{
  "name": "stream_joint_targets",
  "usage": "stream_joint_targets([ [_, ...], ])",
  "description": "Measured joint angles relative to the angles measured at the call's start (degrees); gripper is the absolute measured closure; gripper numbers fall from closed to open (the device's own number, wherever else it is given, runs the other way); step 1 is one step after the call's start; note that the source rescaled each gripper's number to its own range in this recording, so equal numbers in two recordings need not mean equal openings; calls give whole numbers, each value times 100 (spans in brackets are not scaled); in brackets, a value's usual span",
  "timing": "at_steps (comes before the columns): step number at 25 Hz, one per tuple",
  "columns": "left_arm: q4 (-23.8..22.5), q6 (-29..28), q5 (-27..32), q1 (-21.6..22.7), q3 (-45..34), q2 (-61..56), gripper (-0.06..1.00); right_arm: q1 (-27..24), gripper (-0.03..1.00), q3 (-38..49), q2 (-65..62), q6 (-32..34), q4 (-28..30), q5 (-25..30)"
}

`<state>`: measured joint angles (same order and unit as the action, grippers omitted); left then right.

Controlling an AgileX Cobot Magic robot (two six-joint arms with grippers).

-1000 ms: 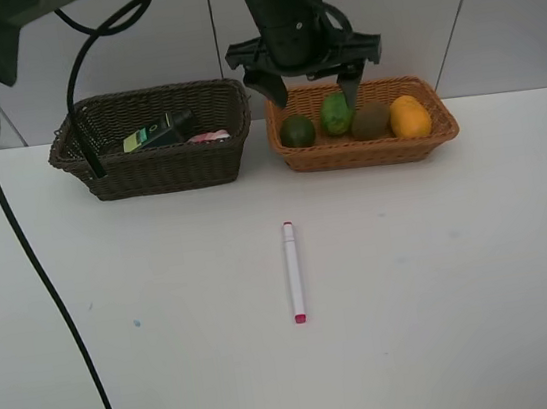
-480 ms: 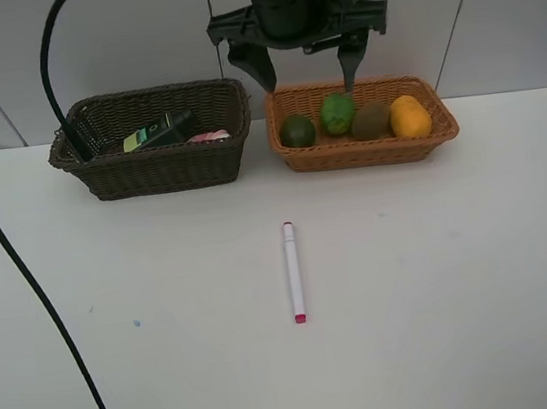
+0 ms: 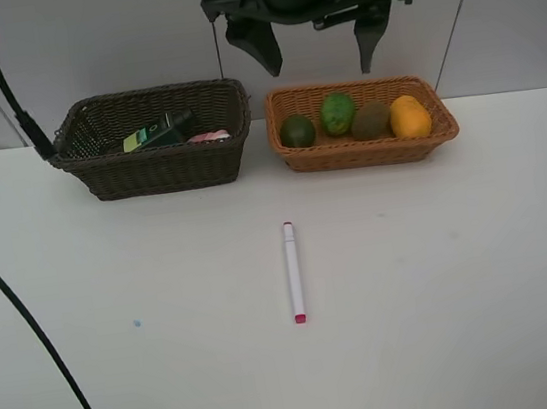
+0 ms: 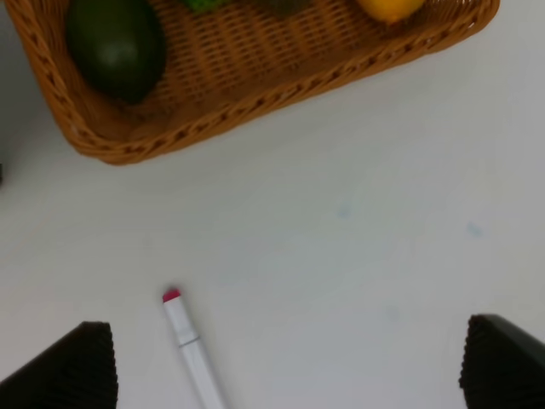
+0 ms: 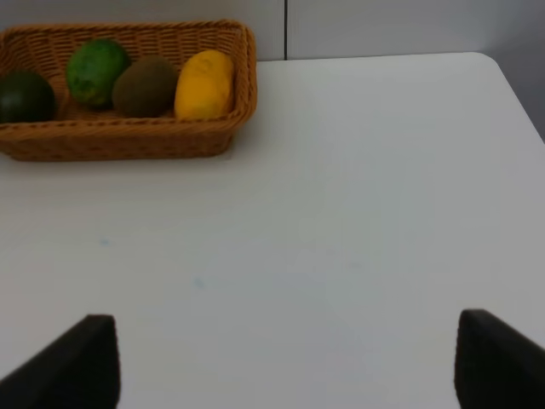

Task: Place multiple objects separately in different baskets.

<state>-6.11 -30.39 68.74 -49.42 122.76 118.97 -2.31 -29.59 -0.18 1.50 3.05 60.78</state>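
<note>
A white marker with pink ends (image 3: 293, 273) lies alone on the white table, also in the left wrist view (image 4: 192, 349). The light orange basket (image 3: 367, 152) holds a dark green fruit (image 3: 296, 131), a light green fruit (image 3: 337, 112), a brown kiwi (image 3: 371, 119) and an orange mango (image 3: 409, 116). The dark brown basket (image 3: 158, 169) holds a dark green bottle (image 3: 158, 131) and a pink bottle (image 3: 209, 135); the blue eraser is hidden. My left gripper (image 3: 316, 53) hangs open and empty high above the orange basket. My right gripper (image 5: 289, 366) is open and empty over bare table, outside the exterior view.
A black cable (image 3: 37, 326) runs down the left side of the table from the picture's left edge. The two baskets stand side by side at the table's back edge, against a white wall. A small blue speck (image 3: 136, 323) marks the table front left.
My left gripper has risen from just above the fruit in the orange basket to well above it, its fingers still wide open. The marker and the baskets' contents have not moved.
</note>
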Motion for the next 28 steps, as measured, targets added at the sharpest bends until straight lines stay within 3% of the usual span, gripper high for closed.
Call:
stream_joint_targets([
  [10, -12, -593, -20, -28, -2138, -1171, -6, 0, -1, 0, 0, 0, 0, 0],
  [16, 207, -917, -612, -35, -3228, -1630, -6, 0, -1, 0, 0, 0, 0, 0],
  [28, 301, -1389, -1016, -180, -3882, -1611, -6, 0, -1, 0, 0, 0, 0, 0],
])
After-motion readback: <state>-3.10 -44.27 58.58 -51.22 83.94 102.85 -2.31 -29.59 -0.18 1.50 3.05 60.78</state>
